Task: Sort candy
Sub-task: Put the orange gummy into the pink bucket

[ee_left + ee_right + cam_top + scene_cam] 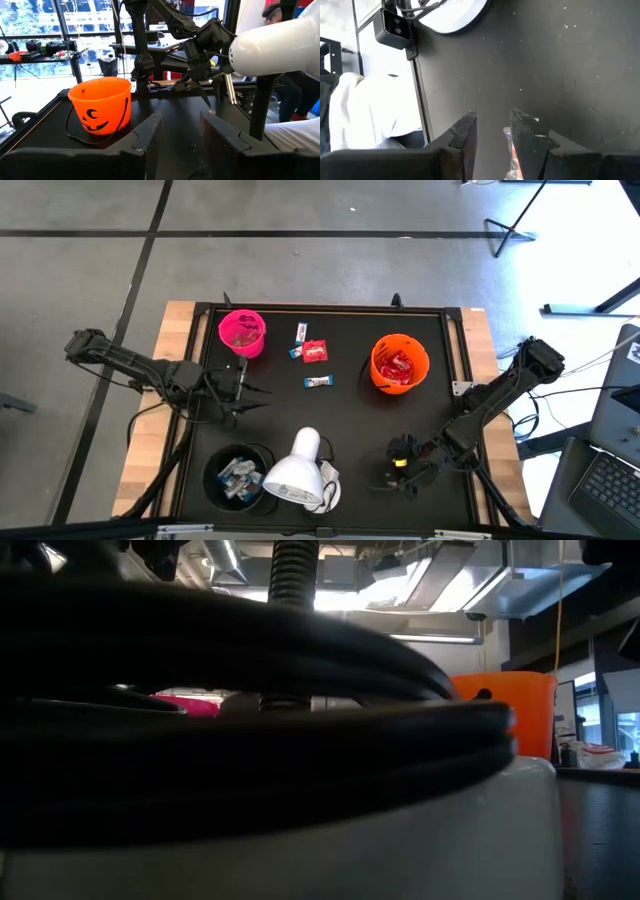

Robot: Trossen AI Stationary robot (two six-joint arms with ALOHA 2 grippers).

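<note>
Your right gripper (400,463) is low over the near right of the desk (350,430), jaws a little apart, with a pinkish candy (512,152) just beside one jaw. Your left gripper (262,392) waits at the left, jaws a little apart and holding nothing. Loose candy (314,352) lies between the pink cup (242,332) and the orange pumpkin cup (400,363).

A black mat (340,395) is being carried by a wooden table (175,320). A pink cup (242,332) is being kept at the far left, an orange pumpkin-faced cup (399,363) at the far right, and a black cup (237,475) at the near left. A white lamp head (297,471) is being seen beside the black cup
</note>
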